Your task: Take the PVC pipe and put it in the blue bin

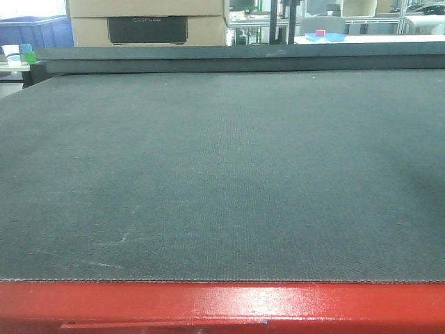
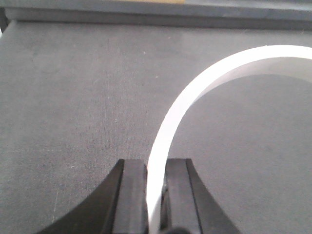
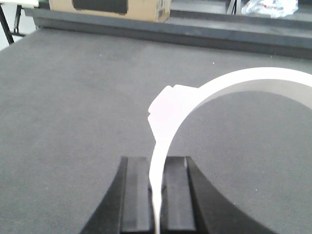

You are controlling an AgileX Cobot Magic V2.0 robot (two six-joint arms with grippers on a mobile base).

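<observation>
The left gripper has its black jaws closed on nothing, behind a white curved strap like a cable tie. The strap rises in front of the fingers and arcs off to the right above the bare cloth, touching nothing in view. The right gripper has its jaws just as empty behind a white curved strap with a lumpy head.

The step in hand looks like the wait before the grasp. Because both grippers are empty, the pipe has still to be grasped. After that, the move should be slow, the grip firm, and the jaws opened only once the pipe is plainly over the bin.

The dark grey felt tabletop has a glossy red front edge. No arm or pipe shows in the front view. Beyond the far left corner stands a large blue plastic bin, probably the target. Right of it is a brown cardboard box, and past the far right edge lies a small blue tray.
</observation>
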